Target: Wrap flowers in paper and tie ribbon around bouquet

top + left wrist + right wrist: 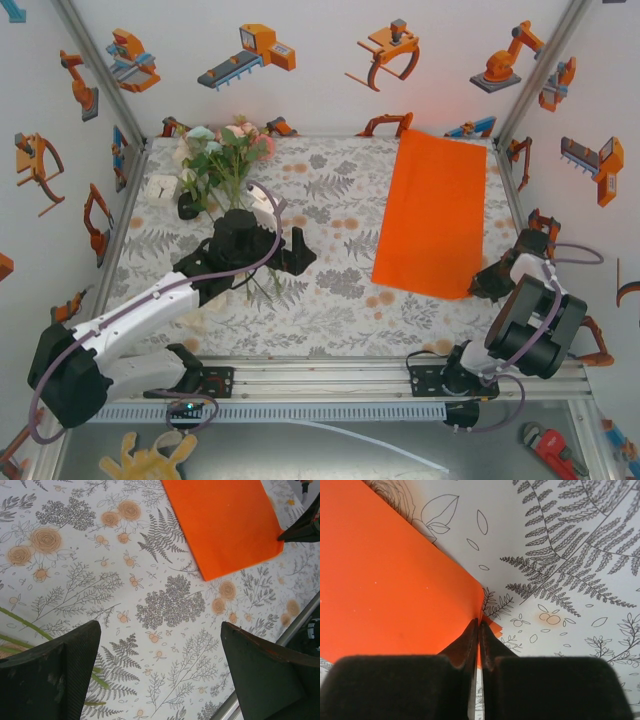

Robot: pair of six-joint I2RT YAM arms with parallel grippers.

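- Paper point(432, 212) lies flat on the right side of the tablecloth point(330, 300) in the top view, with its far edge near the back wall
- Its lower right corner is covered there by the right gripper point(492, 280), so the grip cannot be read from above
- In the right wrist view the two black fingers point(462, 647) are pressed together with that corner of the paper nipped between their tips; a sliver of orange shows in the slit between them and a small crumpled flap pokes out just right of the tips
- The rest of the sheet runs off the upper left of that frame
- The left gripper point(160, 680) has its fingers spread wide with nothing between them but bare tablecloth; both fingers are cut off by the lower edge of the left wrist view
- The flowers point(225, 160) are at the upper left of the top view, blooms toward the back wall and stems running down toward the frame's centre
- The stems pass under the left arm's black wrist, so their middles are hidden, but several lower ends show again below it
- A few green stems show at the lower left of the left wrist view and slip behind the left finger; whether it touches them cannot be told
- A pale thin strip point(375, 447) lies below the front rail at the bottom of the top view, too faint to identify
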